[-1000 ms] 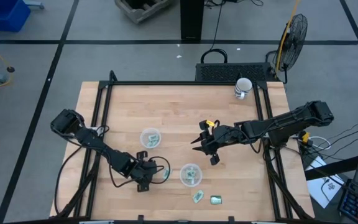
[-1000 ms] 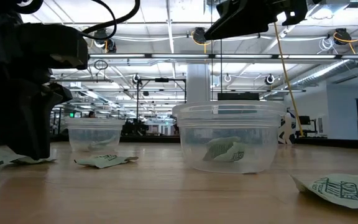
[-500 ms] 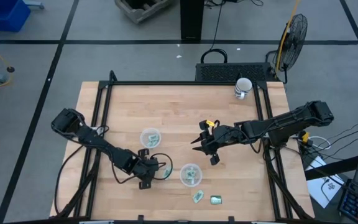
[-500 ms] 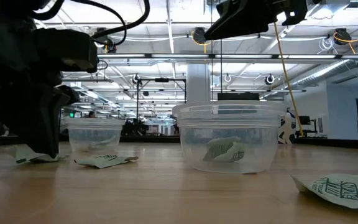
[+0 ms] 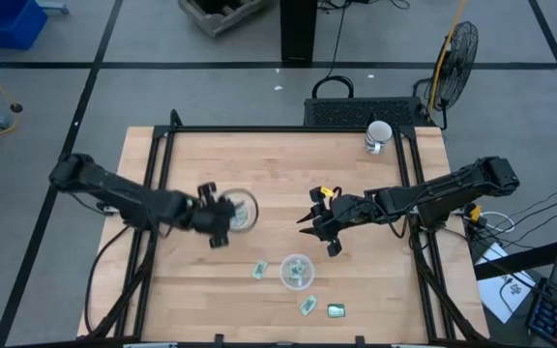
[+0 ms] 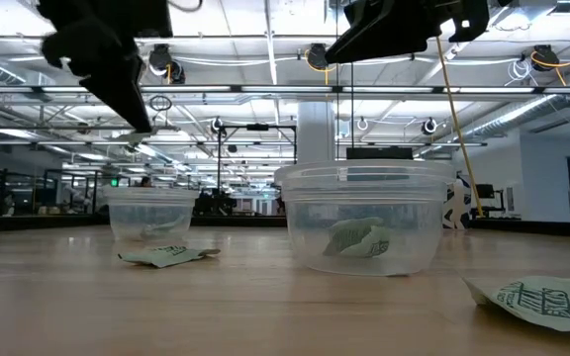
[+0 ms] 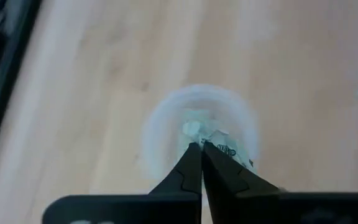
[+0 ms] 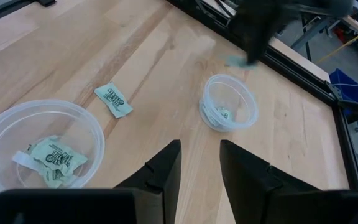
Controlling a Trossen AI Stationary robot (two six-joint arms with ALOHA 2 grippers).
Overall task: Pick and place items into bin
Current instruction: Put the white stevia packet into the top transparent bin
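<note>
The left pincer (image 5: 219, 220) hangs just beside the far clear cup (image 5: 237, 212), its tips clenched together on a teal packet (image 7: 224, 149) that shows right at the fingertips with the cup directly beyond. That cup already holds a packet or two. The right pincer (image 5: 319, 230) waits released above the middle of the worktop (image 5: 288, 174), away from the work. Other packets lie loose: one (image 5: 258, 271) beside the near cup (image 5: 297, 271), two more (image 5: 308, 305) toward the front edge, and some inside the near cup. To finish this drop well, I judge the left pincer should centre over the cup's mouth, not its rim, descend slightly, then release cleanly so the light wrapper falls in and does not cling or flutter out.
</note>
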